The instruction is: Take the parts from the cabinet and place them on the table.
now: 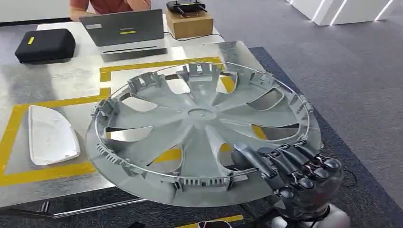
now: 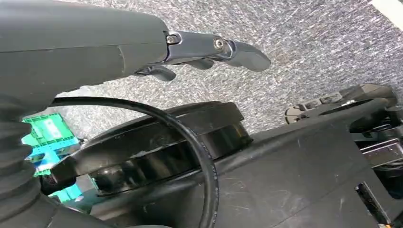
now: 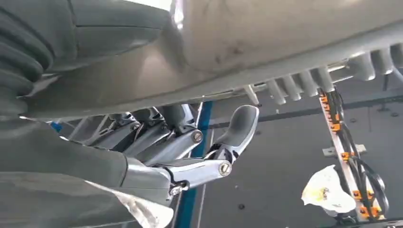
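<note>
A: Right hand (image 1: 290, 173) gripping the wheel cover (image 1: 199, 128) at its near rim — fingers curled over the top edge, thumb (image 3: 237, 126) underneath in the right wrist view.

B: And the cover's attitude?

A: Inner side up, clip ring and ribs facing the camera, hub (image 1: 202, 113) near the middle. Round, so no long axis to speak of; tilted slightly, near rim lower and overhanging the tabletop's (image 1: 57, 80) near edge, far rim raised toward the far right corner. Cannot tell whether touching the surface or held just above it.

B: Left hand?

A: Left hand (image 2: 204, 50) seen in the left wrist view over grey carpet, holding nothing, fingers loosely curled and not closed tight.

B: Edges, open room?

A: Cover spanning the right half of the tabletop, its right rim out past the right edge above the carpet. Yellow tape lines (image 1: 14, 128) running under it and off toward the left edge. White curved part (image 1: 50, 135) lying flat near the left edge, well apart from the cover's rim — bare metal between them. Along the far edge: black case (image 1: 45, 45) at the far left corner, laptop (image 1: 123, 28) beside it, wooden box (image 1: 189, 23) further right, a person (image 1: 109, 4) seated behind.
</note>
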Controlling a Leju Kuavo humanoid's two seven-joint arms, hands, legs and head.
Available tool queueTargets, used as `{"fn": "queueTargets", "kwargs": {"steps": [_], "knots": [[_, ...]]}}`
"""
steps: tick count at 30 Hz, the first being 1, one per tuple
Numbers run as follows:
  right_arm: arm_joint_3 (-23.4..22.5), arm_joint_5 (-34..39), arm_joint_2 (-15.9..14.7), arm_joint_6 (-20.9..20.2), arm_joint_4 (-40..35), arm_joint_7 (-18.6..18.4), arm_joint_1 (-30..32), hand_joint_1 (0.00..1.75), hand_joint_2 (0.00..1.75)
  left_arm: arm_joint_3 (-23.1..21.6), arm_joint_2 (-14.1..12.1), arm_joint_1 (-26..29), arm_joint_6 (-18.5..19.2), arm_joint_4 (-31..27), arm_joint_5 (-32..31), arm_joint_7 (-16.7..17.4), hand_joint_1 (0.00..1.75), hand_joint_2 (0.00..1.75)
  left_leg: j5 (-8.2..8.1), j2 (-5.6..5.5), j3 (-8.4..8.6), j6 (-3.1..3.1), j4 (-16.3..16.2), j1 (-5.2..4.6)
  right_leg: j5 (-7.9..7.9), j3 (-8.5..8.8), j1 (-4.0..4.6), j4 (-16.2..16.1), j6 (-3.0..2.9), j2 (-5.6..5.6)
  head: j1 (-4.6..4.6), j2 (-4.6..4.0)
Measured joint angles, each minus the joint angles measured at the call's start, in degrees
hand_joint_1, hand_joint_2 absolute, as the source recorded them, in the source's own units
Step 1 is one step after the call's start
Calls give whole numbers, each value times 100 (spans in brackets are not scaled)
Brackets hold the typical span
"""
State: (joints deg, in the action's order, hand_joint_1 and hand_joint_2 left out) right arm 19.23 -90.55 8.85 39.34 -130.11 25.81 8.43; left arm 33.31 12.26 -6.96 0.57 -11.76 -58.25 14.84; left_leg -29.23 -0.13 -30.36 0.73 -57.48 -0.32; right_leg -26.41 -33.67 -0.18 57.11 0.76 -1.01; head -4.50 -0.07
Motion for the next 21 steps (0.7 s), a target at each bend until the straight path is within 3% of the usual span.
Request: {"fn": "queueTargets", "kwargs": {"steps": [21], "knots": [[-24,44,-2,0,277,-57,57,175,175,2,-15,0,4,0,0,0,0,175,3,0,-9,-5,1,26,-7,-14,18,21,13,0,0,0]]}}
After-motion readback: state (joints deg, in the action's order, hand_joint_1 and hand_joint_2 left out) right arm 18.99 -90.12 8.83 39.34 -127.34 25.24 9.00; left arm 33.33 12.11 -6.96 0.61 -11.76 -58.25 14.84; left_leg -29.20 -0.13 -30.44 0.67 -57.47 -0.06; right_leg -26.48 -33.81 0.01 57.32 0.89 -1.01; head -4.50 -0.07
